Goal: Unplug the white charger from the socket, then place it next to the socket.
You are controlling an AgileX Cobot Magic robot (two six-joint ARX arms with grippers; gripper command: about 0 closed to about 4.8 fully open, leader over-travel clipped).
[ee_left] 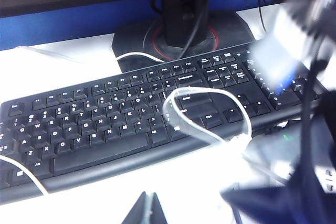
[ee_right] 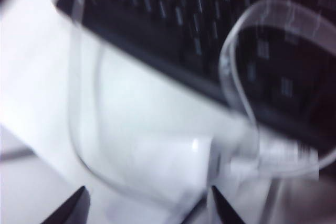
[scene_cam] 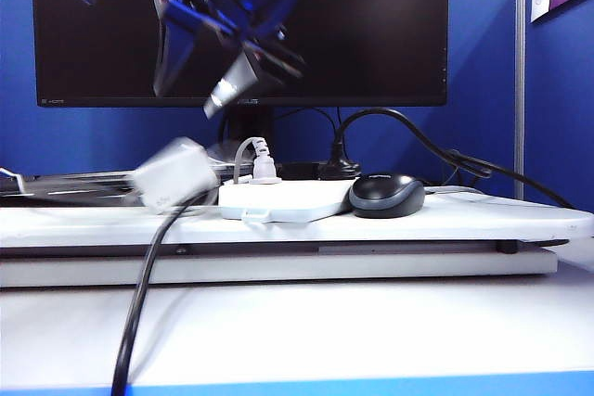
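Blue-partitioned desk w/ monitor [scene_cam: 241,25] behind. Socket [scene_cam: 283,199] flat mid-desk; white charger [scene_cam: 174,176] already unplugged, just left of it, blurred. Right gripper [scene_cam: 243,60] open above, nearer arm; left gripper [ee_left: 144,211] shut, empty.

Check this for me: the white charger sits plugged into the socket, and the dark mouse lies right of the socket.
Not plugged in. The exterior view shows the white charger out of the socket, blurred, just left of it; the mouse does lie right. The right end effector is open above the charger; the left end effector shows only a tip, near the keyboard.
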